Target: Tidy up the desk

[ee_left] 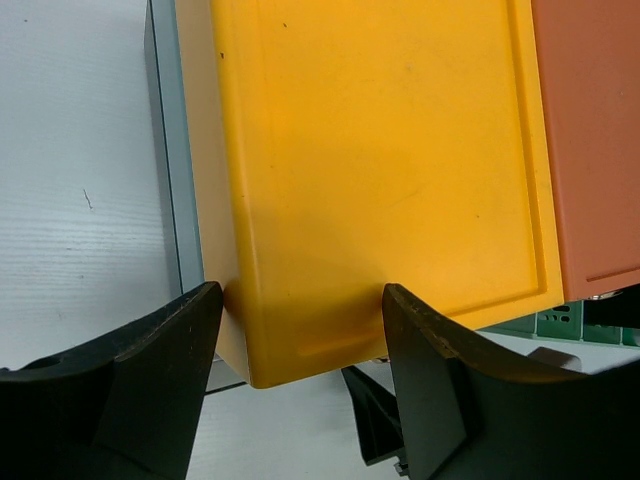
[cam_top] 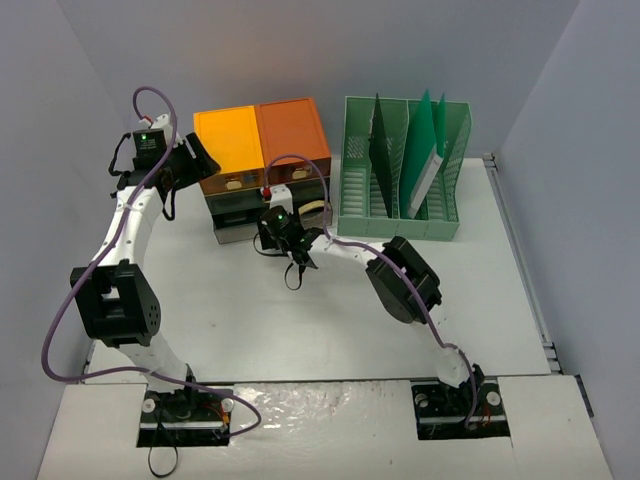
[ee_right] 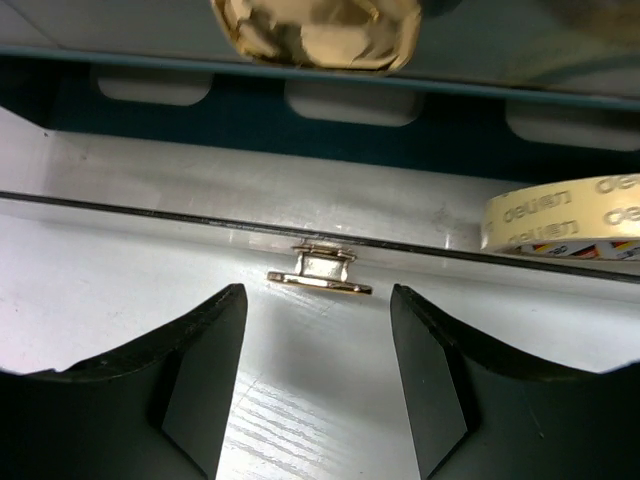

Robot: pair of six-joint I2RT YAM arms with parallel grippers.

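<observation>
Over the yellow drawer top [ee_left: 380, 150], the left gripper [ee_left: 300, 300] hung spread and empty; above the desk [cam_top: 270, 330], the right gripper [ee_right: 318, 295] stood parted before a gold latch [ee_right: 320, 272], grasping nothing.

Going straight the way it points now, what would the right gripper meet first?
Likely the small brass handle on the grey drawer front, centred ahead of the right gripper; depth is unclear.

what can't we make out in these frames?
- Right wrist: gold crumpled object cut off by top edge, identity unclear.
- Right wrist: tape roll cut off by right edge.
- Left wrist: yellow lid fills the frame, hiding whatever lies beneath.
- Top external: green file rack contents too small to identify.
</observation>
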